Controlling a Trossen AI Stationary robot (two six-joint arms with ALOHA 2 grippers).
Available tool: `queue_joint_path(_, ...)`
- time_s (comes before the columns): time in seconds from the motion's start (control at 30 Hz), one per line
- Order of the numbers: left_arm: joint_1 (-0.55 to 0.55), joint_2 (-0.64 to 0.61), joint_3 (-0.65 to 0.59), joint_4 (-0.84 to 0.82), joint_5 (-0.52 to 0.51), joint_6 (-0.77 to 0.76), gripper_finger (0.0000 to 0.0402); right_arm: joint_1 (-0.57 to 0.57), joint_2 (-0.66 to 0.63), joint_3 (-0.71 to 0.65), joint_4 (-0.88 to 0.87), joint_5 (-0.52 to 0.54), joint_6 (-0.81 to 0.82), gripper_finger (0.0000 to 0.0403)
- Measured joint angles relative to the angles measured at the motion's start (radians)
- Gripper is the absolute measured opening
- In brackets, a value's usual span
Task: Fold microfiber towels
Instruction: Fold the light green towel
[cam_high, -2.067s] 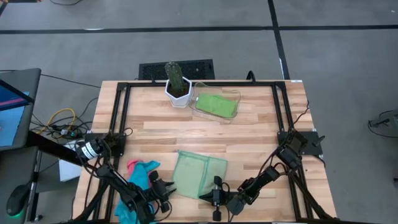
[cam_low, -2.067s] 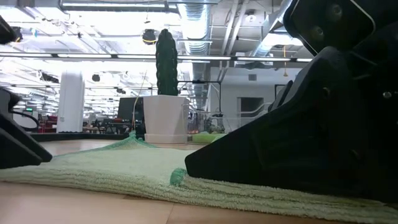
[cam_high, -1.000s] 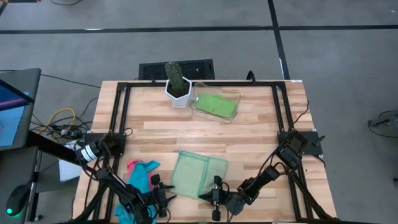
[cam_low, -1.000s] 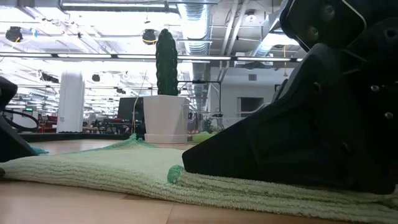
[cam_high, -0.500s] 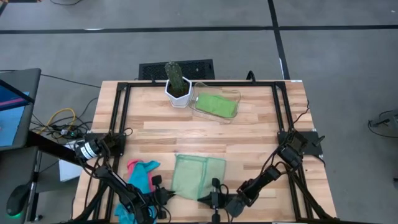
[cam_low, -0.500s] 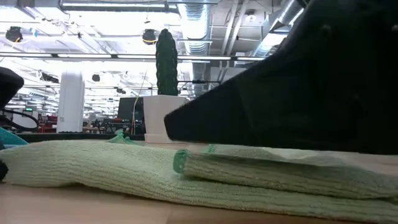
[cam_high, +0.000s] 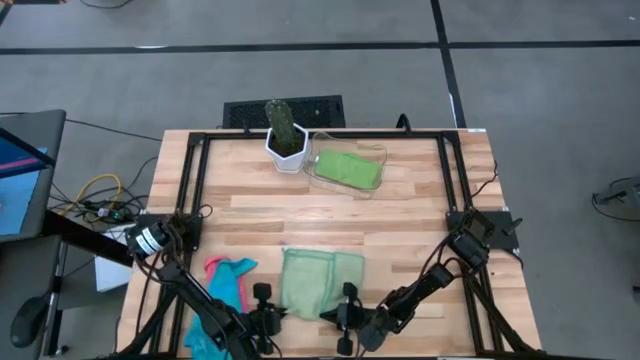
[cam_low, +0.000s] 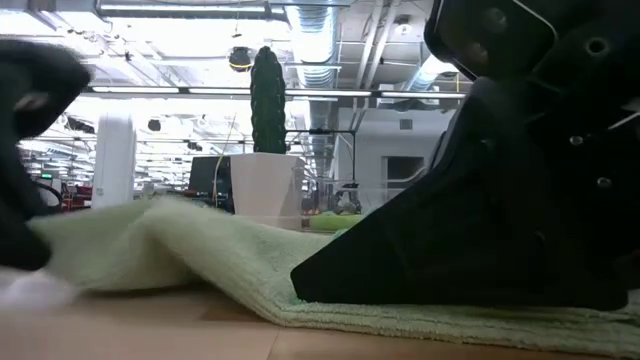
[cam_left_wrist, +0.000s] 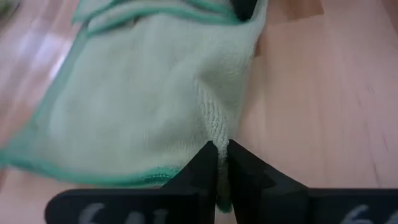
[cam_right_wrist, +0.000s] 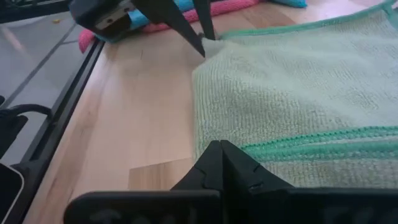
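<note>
A light green microfiber towel (cam_high: 318, 282) lies near the table's front edge, with a green hem (cam_right_wrist: 311, 138). My left gripper (cam_left_wrist: 222, 144) is shut on its near left corner. My right gripper (cam_right_wrist: 219, 144) is shut at the middle of its near edge. In the low view the towel's left part (cam_low: 170, 235) rises in a hump off the table, while the rest lies flat. A pink and a turquoise towel (cam_high: 228, 280) lie bunched to the left of the green one. Another green towel lies in a clear tray (cam_high: 347, 168) at the back. My left gripper pinches a bunched bit of the towel's near left corner (cam_left_wrist: 214, 127) between its two fingers, coming slanting down from the near left. That corner is raised off the table and the cloth behind it sags slack. My right gripper is shut at the middle of the towel's near edge, coming low and slanting from the near right. The fingers themselves hide the place of contact. The cloth here lies on the table.
A white pot with a cactus (cam_high: 285, 140) stands at the back, next to the clear tray. A black frame (cam_high: 190, 190) runs along the table's edges. Bare wood (cam_high: 300, 215) lies between the towel and the tray.
My left gripper has moved right toward the towel's near left corner, shut on it and risen, rolling its wrist. That corner has lifted into a hump while the right part stays flat under my right gripper.
</note>
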Motion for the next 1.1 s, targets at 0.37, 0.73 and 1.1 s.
queue_joint_path(0.37,0.125,-0.002,0.259,-0.273,0.081,0.321,0.0004,0.004,0.001,-0.002,0.0,-0.009,0.004,0.0018)
queue_joint_path(0.73,0.239,-0.004,0.379,-0.13,0.17,0.661,0.0013,0.004,0.0,-0.004,-0.001,-0.024,0.012,0.002)
queue_joint_path(1.1,0.282,-0.004,0.379,-0.055,0.311,0.743,0.0006,0.015,-0.032,0.005,-0.026,-0.035,-0.07,0.0044)
